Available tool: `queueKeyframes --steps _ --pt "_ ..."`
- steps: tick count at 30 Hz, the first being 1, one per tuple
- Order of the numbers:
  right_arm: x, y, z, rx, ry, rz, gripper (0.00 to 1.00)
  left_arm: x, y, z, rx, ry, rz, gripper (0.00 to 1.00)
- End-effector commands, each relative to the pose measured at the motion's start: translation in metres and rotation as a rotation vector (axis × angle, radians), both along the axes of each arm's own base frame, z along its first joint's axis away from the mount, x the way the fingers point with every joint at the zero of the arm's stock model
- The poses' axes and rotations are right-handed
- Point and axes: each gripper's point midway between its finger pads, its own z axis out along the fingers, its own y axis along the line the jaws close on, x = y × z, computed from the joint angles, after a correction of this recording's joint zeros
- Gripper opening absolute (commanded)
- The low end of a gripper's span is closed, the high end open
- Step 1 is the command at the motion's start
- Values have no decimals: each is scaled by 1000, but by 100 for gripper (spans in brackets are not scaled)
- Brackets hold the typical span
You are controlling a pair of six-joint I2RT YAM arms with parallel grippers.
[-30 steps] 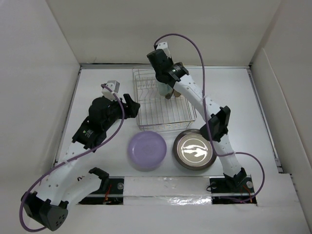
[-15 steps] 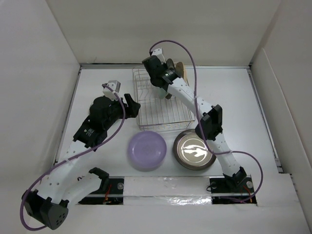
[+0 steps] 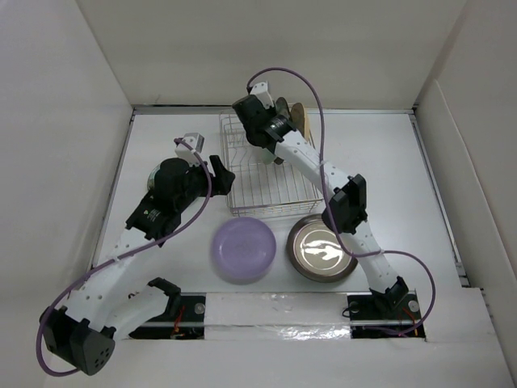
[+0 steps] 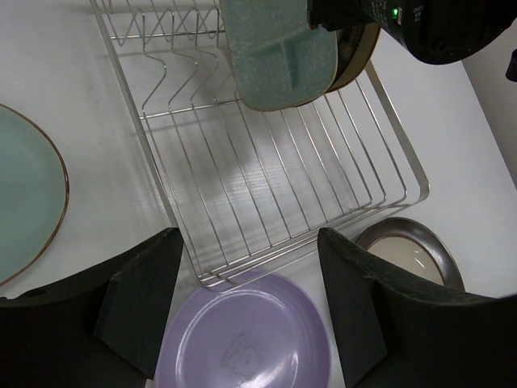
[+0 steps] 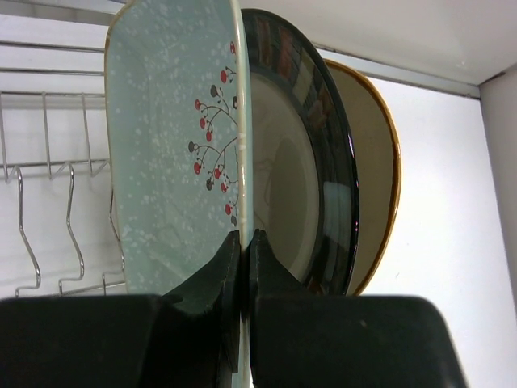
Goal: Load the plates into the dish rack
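The silver wire dish rack [image 3: 271, 174] sits at the table's middle back. My right gripper [image 5: 245, 242] is shut on the rim of the mint squarish plate [image 5: 174, 153], which stands on edge at the rack's back. Right behind it stand a cream plate with a dark rim [image 5: 303, 162] and a tan plate [image 5: 376, 178]. My left gripper [image 4: 246, 267] hangs open over the rack's near left corner [image 4: 202, 275], with nothing between its fingers. In front of the rack lie the lavender plate [image 3: 243, 249] and the shiny silver plate [image 3: 323, 248]. A pale green plate [image 4: 28, 194] lies to the left, mostly under my left arm.
White walls close in the table on the left, back and right. My right arm [image 3: 343, 202] stretches over the rack's right side and the silver plate. The rack's front rows of divider wires [image 4: 266, 186] hold nothing.
My right wrist has moved down, lowering the mint plate upright against the other standing plates. My left arm has shifted slightly, and the pale green plate's edge now shows beside it.
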Motion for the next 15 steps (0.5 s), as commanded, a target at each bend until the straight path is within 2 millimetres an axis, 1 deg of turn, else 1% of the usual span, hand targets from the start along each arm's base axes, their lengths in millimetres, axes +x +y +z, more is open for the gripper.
queueKeyframes --steps 1,2,3,4,5,6,7,8,9,10,11,14,15 --pt "-4 -2 9 64 -67 -80 0 3 -3 1 -14 -16 -9 65" --pt "-4 -2 3 65 -61 -84 0 4 -3 -1 -13 -10 -8 65" --pt "-5 -2 9 90 -75 -85 0 4 -3 -3 -9 -4 -10 65" --pt "-8 7 9 120 -77 -67 0 5 -4 -4 -9 0 -10 65" --pt "-6 11 13 158 -97 -58 3 6 -4 -6 -6 7 -11 65" --pt "-8 11 16 175 -98 -49 8 6 -4 -8 -3 12 -10 65" --pt "-8 13 20 200 -110 -44 8 6 -4 -7 -3 11 -10 65" --pt "-6 15 27 229 -139 -46 9 6 -5 -9 -2 16 -9 65" --pt "-6 14 32 238 -156 -52 13 7 -4 -10 0 16 -5 65" --pt "-9 16 46 257 -182 -44 16 7 -4 -10 -2 17 -4 65" --pt "-7 20 55 290 -211 -35 18 8 -3 -10 0 18 0 65" --pt "-7 30 72 358 -232 15 19 8 -3 -12 4 23 1 65" --pt "-10 36 74 370 -236 31 20 8 -3 -11 3 21 3 65"
